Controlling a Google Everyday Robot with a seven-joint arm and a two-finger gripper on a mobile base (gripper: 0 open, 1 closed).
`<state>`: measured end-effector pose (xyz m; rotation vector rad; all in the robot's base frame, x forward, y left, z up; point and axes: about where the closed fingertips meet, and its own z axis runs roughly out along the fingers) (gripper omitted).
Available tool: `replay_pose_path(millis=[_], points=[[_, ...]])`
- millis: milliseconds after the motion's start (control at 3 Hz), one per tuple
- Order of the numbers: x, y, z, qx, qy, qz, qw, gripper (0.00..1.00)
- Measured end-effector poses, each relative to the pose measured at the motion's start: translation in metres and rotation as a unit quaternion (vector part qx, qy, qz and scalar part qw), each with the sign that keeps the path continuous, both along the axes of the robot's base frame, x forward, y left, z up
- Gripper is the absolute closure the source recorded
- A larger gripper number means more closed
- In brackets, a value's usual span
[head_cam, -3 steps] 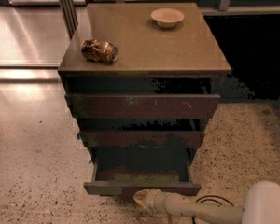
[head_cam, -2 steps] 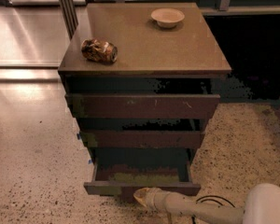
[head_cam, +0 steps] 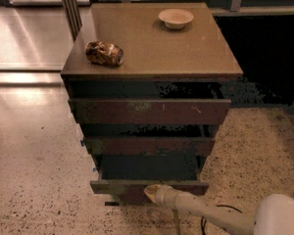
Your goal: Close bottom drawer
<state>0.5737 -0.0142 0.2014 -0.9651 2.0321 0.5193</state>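
The bottom drawer [head_cam: 121,188] is the lowest and narrowest of three dark brown drawers in the cabinet [head_cam: 152,48]. It stands pulled out, and its greenish-grey inner floor [head_cam: 148,167] shows. My gripper [head_cam: 151,193] is at the end of the pale arm that reaches in from the lower right. Its tip rests against the middle of the drawer's flat front, just below the top edge.
A crumpled brown can [head_cam: 104,53] lies on the cabinet top at the left. A pale bowl [head_cam: 176,18] stands at the back right. The two wider drawers [head_cam: 149,111] above stick out slightly. Speckled floor surrounds the cabinet, with a dark wall to the right.
The gripper tip has stayed against the drawer front. The drawer looks slightly further in than a second ago.
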Motion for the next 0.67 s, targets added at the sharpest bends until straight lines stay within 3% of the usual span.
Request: replay_pose_path(millis=[333, 667], points=[[0.0248, -0.0134, 0.0033, 0.025, -0.001, -0.022, 0.9994, 1.0], [0.018, -0.0075, 0.0015, 0.027, 0.017, 0.002, 0.9995, 1.0]])
